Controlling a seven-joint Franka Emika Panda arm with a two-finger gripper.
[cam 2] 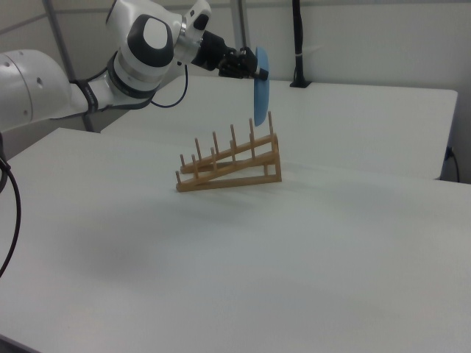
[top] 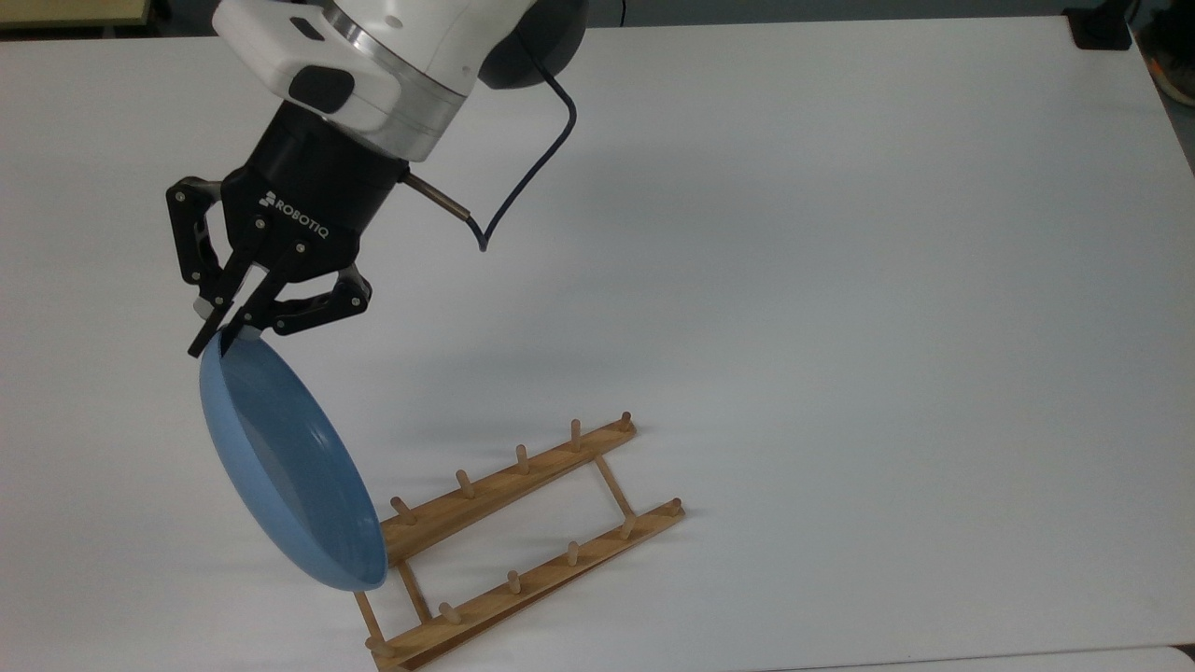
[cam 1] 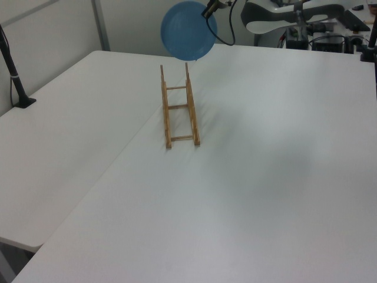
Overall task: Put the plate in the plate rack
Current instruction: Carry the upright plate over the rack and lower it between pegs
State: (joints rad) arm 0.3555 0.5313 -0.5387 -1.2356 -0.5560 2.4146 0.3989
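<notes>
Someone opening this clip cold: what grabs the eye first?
The light-blue plate hangs in the air nearly on edge, pinched at its upper rim by the black gripper; in the top view its lower edge overlaps the left end of the wooden plate rack. In the right view the plate is just above the rack's tall end, on a bare white table.
</notes>
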